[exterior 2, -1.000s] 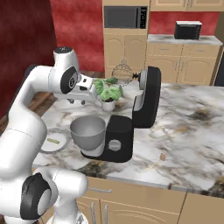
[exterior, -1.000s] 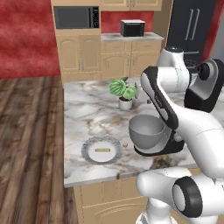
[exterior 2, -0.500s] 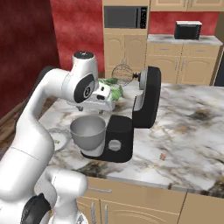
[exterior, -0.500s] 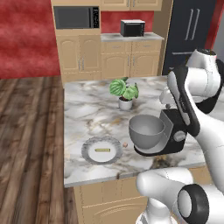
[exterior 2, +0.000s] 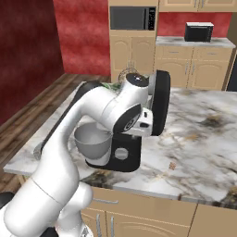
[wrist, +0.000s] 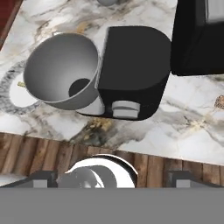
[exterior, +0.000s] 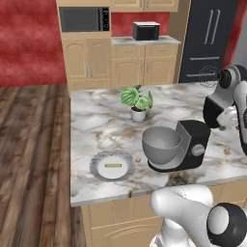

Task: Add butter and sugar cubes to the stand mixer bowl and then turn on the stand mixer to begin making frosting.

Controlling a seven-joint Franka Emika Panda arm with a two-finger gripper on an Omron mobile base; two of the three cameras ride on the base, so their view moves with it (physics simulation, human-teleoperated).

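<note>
The grey stand mixer bowl (exterior: 161,144) (wrist: 61,72) sits on the black stand mixer (exterior: 190,142) (exterior 2: 122,155), and I see nothing inside it. The mixer's head (exterior 2: 161,102) is tilted up, and its grey knob (exterior: 197,150) faces front. The butter (exterior: 113,165) lies on a white scalloped plate (exterior: 99,170) left of the bowl. One tan sugar cube (exterior: 138,158) rests on the counter between plate and bowl. My gripper (wrist: 109,179) hangs high above the mixer's base, open, with nothing between its fingertips (wrist: 41,179).
A potted plant (exterior: 137,100) stands behind the bowl. A small tan bit (exterior: 226,151) (wrist: 218,101) lies on the marble right of the mixer. The counter's front edge runs just below the mixer. Cabinets, a microwave and a black fridge (exterior: 212,38) line the back wall.
The arm has swung from the left, over the bowl and plate side, across to the right, above the mixer. Bowl, plate and butter have stayed put.
</note>
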